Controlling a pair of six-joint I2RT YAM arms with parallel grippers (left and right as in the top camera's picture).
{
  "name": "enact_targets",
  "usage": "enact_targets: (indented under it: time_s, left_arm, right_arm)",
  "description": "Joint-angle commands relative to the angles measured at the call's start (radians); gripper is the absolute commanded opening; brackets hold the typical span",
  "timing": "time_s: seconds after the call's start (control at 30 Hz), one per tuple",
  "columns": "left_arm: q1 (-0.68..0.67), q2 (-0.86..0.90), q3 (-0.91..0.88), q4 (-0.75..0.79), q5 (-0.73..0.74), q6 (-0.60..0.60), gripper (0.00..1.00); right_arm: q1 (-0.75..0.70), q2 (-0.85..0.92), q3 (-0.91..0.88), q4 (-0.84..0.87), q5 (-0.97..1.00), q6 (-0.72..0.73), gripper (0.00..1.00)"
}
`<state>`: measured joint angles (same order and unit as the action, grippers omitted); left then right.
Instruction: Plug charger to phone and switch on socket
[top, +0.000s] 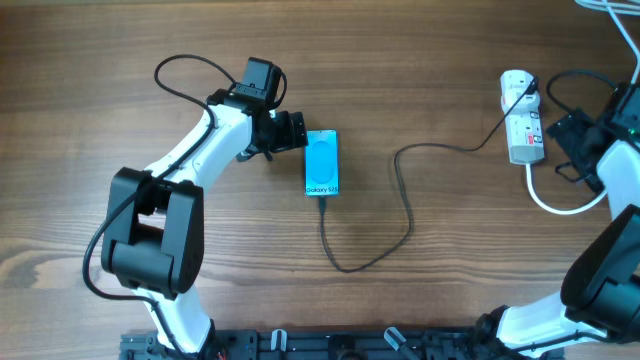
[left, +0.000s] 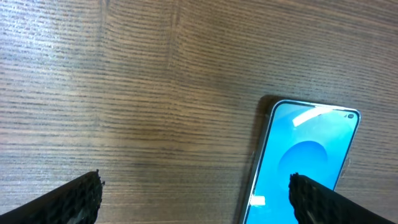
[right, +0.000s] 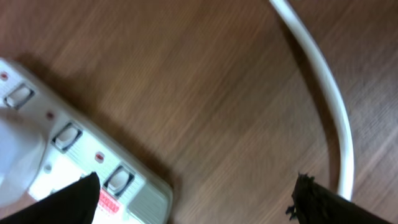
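Observation:
The phone (top: 322, 163) lies flat mid-table, blue screen up, "Galaxy" text at its near end; it also shows in the left wrist view (left: 308, 162). The black charger cable (top: 402, 200) runs from the phone's near end in a loop to the white socket strip (top: 522, 116) at the far right, where its plug sits. My left gripper (top: 296, 131) is open and empty just left of the phone's far end; one finger hangs over the screen (left: 193, 196). My right gripper (top: 562, 140) is open and empty beside the socket's near end, its switches (right: 68, 137) in view.
The socket's thick white lead (top: 560, 205) curves round the right gripper and also shows in the right wrist view (right: 326, 93). Another white cable (top: 615, 20) hangs at the far right corner. Arm bases stand along the front edge.

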<state>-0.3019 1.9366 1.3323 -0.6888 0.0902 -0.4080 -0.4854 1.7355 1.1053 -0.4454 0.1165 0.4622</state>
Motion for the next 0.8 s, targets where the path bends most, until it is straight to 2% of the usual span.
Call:
enact_targets:
  time_s: [0.0, 0.3, 0.53, 0.77]
  left_arm:
    - [0.001, -0.021, -0.005, 0.001, -0.013, 0.012, 1.00]
    - [0.001, -0.021, -0.005, 0.001, -0.013, 0.012, 1.00]
    - [0.001, -0.021, -0.005, 0.001, -0.013, 0.012, 1.00]
    - [0.001, -0.021, -0.005, 0.001, -0.013, 0.012, 1.00]
  right_arm:
    - [-0.001, 0.007, -0.055, 0.100, 0.041, 0.016, 1.00]
    - [0.000, 0.124, -0.093, 0.207, -0.031, 0.037, 1.00]
    - [0.000, 0.138, -0.093, 0.220, -0.075, 0.041, 1.00]
    - [0.003, 0.138, -0.093, 0.248, -0.238, 0.035, 1.00]
